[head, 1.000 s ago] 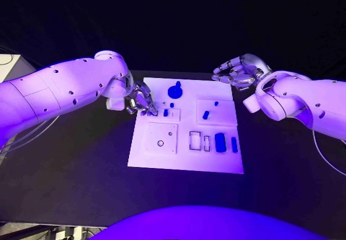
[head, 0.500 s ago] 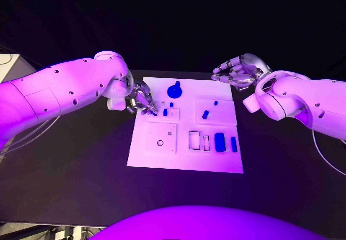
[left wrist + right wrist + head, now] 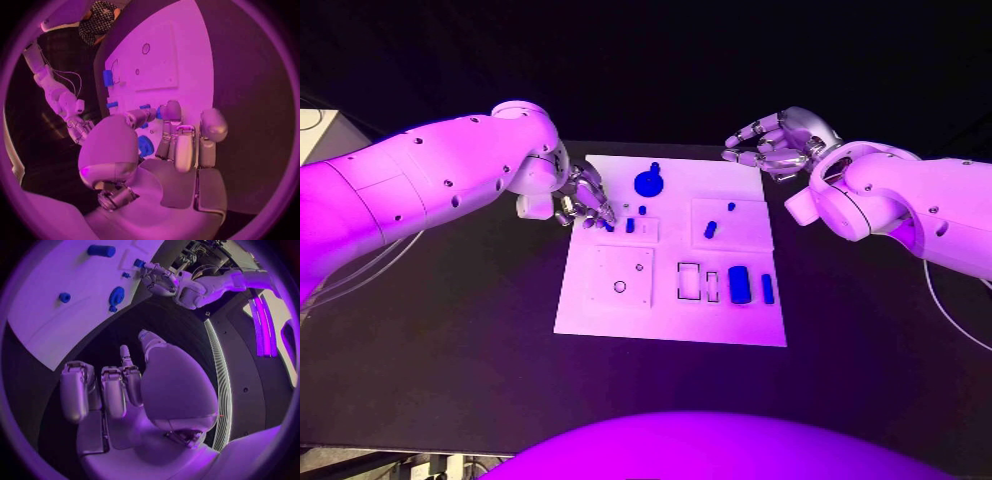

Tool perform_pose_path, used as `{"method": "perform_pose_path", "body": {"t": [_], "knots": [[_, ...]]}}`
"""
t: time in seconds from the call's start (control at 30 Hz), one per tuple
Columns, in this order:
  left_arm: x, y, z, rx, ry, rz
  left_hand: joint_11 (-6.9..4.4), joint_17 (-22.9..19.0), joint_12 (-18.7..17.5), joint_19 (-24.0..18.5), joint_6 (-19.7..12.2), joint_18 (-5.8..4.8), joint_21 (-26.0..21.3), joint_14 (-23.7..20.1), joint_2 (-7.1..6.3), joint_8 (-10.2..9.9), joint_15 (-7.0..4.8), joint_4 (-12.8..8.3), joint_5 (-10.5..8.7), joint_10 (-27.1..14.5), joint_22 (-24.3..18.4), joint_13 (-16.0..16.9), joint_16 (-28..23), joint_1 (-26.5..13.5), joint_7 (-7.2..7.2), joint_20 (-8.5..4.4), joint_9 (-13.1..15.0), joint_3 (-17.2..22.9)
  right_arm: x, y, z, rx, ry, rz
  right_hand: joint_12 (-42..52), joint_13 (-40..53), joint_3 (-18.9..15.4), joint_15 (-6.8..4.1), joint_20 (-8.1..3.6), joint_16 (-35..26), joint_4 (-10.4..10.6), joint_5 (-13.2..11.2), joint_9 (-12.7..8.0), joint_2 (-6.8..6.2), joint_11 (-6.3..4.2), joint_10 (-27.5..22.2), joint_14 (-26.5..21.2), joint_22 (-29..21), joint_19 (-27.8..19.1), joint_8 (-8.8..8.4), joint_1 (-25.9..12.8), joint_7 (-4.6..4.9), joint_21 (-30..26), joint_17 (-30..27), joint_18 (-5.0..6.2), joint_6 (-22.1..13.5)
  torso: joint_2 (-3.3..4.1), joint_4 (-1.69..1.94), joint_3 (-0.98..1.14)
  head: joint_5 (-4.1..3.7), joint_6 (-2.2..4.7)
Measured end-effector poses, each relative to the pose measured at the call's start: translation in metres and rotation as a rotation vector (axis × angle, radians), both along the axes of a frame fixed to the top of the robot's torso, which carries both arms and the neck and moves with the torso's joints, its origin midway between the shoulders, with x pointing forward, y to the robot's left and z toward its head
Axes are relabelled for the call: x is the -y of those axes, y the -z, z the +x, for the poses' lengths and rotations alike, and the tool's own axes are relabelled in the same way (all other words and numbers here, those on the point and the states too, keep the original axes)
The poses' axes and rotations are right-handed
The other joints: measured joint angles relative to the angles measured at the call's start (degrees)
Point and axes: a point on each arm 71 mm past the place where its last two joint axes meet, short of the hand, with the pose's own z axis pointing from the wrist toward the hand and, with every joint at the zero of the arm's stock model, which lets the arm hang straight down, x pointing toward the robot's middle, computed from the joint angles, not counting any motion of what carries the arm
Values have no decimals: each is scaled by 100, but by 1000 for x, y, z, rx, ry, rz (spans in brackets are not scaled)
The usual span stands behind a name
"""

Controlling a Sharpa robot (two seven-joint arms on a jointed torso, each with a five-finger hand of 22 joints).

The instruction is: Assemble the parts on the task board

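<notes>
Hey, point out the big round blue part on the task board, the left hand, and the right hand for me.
big round blue part [image 3: 649, 184], head view, middle of its disc.
left hand [image 3: 581, 203], head view, middle of the hand over the board's edge.
right hand [image 3: 773, 143], head view, on the curled fingers.

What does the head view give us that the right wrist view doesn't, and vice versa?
Head view alone: the whole task board, with its near row of two blue bars beside outlined slots. Right wrist view alone: the right hand's palm side, fingers curled in, holding nothing, over black table. Both: the round blue part and the left hand at the board's edge.
</notes>
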Motion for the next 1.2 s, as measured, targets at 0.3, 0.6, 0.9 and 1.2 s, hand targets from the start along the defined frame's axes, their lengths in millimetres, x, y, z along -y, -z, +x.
{"method": "perform_pose_path", "body": {"t": [0.3, 0.6, 0.9, 1.2], "knots": [[2, 1, 2, -4, 1, 9, -24, 0, 0, 0, 49, 0, 22, 0, 103, -16, 0, -3, 23, 39, 33, 14, 0, -131, 7, 0, 34, -2, 0, 0, 0, 0, -1, 0, 0, 0, 0, 0, 0, 0, 0, 0, 0, 0, 0, 0, 0, -1, 0, 0, 0, 0, 0, 0, 0, 0, -1, -1, 0, -5, 0], [5, 2, 1, -1, 11, 17, -34, 0, 0, 0, 60, 0, 22, 0, 197, -16, 0, -10, -46, 50, 31, 13, 0, -287, 16, 0, 32, -8, -1, 0, 0, 0, -3, 0, 0, 0, 0, 0, 0, 0, 0, 0, 0, 0, 0, 0, 0, -1, 0, 0, 0, 0, 0, 0, 0, 0, -4, 5, 0, -19, 0], [8, 2, -3, 37, 28, 41, -34, 0, 0, 0, 58, 0, 22, 0, 212, -10, 0, -140, -116, 50, 10, -13, 0, -378, 13, 0, 36, -18, 0, 0, -1, -1, -3, -1, 0, 0, 0, 0, 0, 0, 0, 0, 0, 0, 0, 0, 0, -2, 0, 0, 0, 0, 0, 0, 0, 0, -11, 13, -4, -31, 0], [8, 2, -5, 68, 32, 57, -96, 0, 0, 0, 91, 0, -21, -21, 40, 4, -21, -326, -136, 112, -29, -38, 0, -466, -21, 0, 53, -200, 1, 0, -1, -1, -3, -1, 0, 0, 0, 0, 0, 0, 0, 0, 0, 0, 0, 0, 0, -3, 0, 23, 0, 0, 0, -1, 88, 0, -12, 11, -4, -19, 0]]}}
